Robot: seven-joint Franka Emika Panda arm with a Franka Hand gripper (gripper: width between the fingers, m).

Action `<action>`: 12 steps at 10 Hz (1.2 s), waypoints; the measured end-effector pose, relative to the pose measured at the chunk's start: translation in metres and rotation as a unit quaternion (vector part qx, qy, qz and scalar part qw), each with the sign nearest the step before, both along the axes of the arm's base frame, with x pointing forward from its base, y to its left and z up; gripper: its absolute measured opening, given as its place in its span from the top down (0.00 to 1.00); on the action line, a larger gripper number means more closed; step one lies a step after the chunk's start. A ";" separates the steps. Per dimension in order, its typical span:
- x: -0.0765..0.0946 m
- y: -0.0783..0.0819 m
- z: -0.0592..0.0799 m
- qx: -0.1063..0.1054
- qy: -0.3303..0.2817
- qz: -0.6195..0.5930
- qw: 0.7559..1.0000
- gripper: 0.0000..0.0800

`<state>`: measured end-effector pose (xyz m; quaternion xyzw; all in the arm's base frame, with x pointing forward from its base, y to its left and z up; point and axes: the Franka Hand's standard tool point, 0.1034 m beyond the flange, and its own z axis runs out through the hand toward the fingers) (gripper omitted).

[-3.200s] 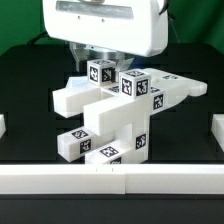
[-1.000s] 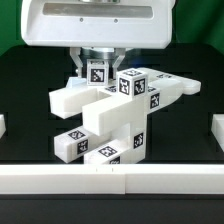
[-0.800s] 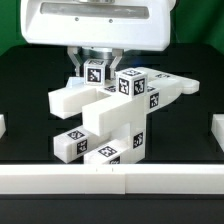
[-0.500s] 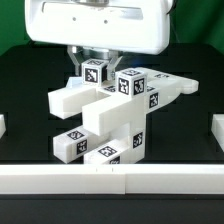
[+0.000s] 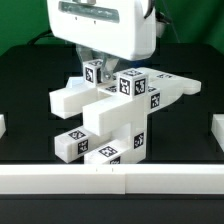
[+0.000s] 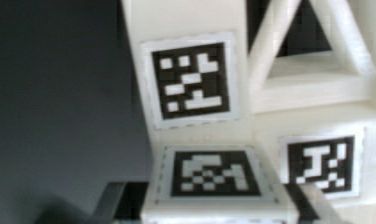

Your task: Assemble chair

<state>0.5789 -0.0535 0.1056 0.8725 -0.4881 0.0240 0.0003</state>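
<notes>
One chair beneath the end effector.

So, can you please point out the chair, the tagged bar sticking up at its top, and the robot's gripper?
chair [image 5: 118, 118]: exterior view, on the front face of the central white block.
tagged bar [image 5: 96, 72]: exterior view, on its black-and-white tag.
gripper [image 5: 97, 60]: exterior view, just above the bar's top, under the white wrist housing.

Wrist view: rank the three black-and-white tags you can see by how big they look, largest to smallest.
1. The upper tag, clearly largest.
2. The lower middle tag.
3. The lower side tag, narrowest, seen at an angle.

Apparent size only: the tags sit on differently angled faces of the chair, so their true sizes may match.
</notes>
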 end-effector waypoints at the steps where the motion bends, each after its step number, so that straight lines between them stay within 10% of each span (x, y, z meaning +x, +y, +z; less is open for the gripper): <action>1: 0.000 0.000 0.000 0.000 0.000 0.001 1.000 0.66; 6: -0.002 0.002 -0.001 -0.005 0.004 0.122 0.993 0.21; 12: -0.001 0.005 -0.001 -0.018 0.007 0.379 0.925 0.19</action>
